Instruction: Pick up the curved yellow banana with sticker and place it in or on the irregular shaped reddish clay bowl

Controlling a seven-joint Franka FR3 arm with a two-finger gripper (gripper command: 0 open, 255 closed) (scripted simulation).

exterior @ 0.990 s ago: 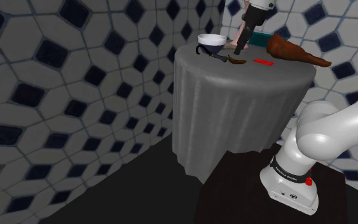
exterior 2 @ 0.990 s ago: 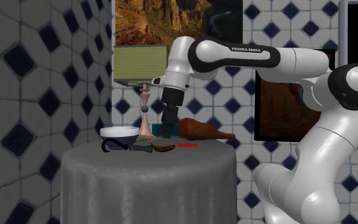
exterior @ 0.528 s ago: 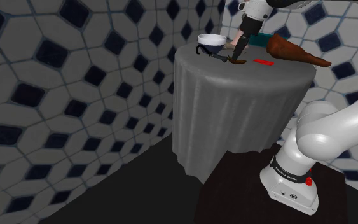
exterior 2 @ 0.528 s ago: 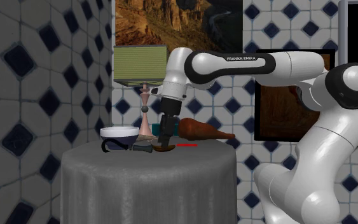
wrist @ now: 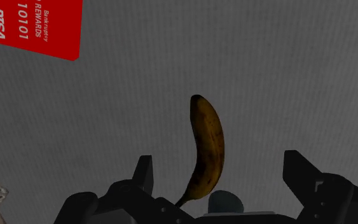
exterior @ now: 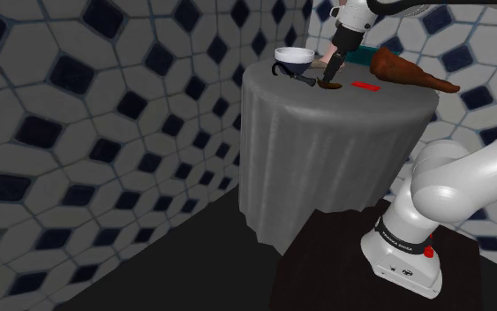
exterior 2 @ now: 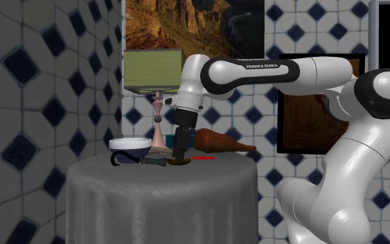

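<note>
I am lowering the black two-finger gripper (wrist: 220, 167) closer than before, jaws spread astride the curved brown-spotted yellow banana (wrist: 208, 143); closing looks next.

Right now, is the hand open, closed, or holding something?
Hand: open, straddling the brown-spotted banana on the table, not touching it.

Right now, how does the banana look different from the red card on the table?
The curved, brown-speckled yellow banana is long and rounded; the flat red rectangular card has straight edges. The card carries white lettering; the banana shows none. The banana lies inside the open end effector; the card lies off to one side. Both rest on the grey tablecloth.
</note>
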